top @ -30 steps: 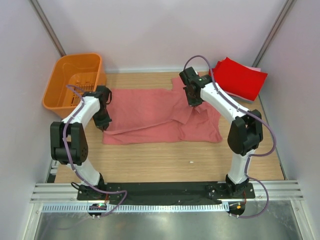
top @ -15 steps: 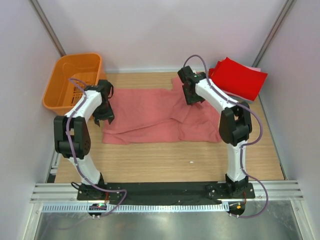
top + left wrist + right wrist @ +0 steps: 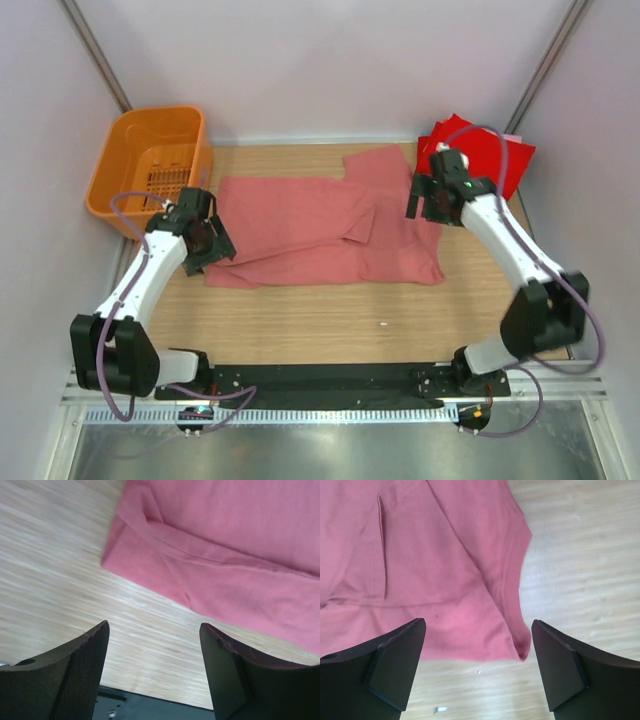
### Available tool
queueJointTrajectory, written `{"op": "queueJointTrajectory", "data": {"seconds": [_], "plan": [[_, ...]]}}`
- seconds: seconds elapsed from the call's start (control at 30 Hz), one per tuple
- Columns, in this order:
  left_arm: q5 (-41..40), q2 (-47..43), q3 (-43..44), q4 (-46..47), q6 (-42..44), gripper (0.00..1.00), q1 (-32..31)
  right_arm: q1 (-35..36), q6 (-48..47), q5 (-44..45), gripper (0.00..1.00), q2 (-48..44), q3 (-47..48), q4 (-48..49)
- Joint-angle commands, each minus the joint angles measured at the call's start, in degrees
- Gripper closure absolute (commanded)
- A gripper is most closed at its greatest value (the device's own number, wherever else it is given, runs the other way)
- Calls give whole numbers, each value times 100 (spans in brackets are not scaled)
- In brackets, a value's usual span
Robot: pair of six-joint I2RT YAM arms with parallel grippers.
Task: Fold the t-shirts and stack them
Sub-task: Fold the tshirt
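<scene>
The white right arm (image 3: 500, 235) is hiding part of the bright red cloth tee (image 3: 487, 150); wrist-view edges are cutting off the large salmon-pink cloth shirt (image 3: 225, 550).

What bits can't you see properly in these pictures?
- Top view: the right arm covers part of the red shirt; only a pale sliver shows beneath it.
- Both wrist views: the pink shirt runs off the picture edges.
- Left wrist view: the table is blurred.
</scene>
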Motion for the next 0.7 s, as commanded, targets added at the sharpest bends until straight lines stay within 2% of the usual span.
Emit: {"op": "queueJointTrajectory", "data": {"seconds": [0.0, 0.07, 0.1, 0.2, 0.43, 0.67], "plan": [[1119, -267, -867, 857, -555, 26, 21, -354, 933, -1099, 7, -1408, -1221, 924], [1077, -373, -1080, 1015, -801, 27, 21, -425, 1233, -1179, 7, -1930, -2028, 1171], [1051, -408, -1238, 1042, -872, 29, 21, -522, 1365, -1215, 7, -2367, -2259, 1224], [735, -505, -1528, 1244, -1136, 31, 21, -715, 1813, -1250, 8, -2905, -2981, 1338], [-11, -690, -2021, 1648, -1496, 31, 30, -1286, 1849, -1733, 13, -2846, -3736, 1566], [-478, -602, -2198, 1895, -1514, 30, 83, -1849, 1797, -2146, 27, -2443, -4002, 2208]]}}
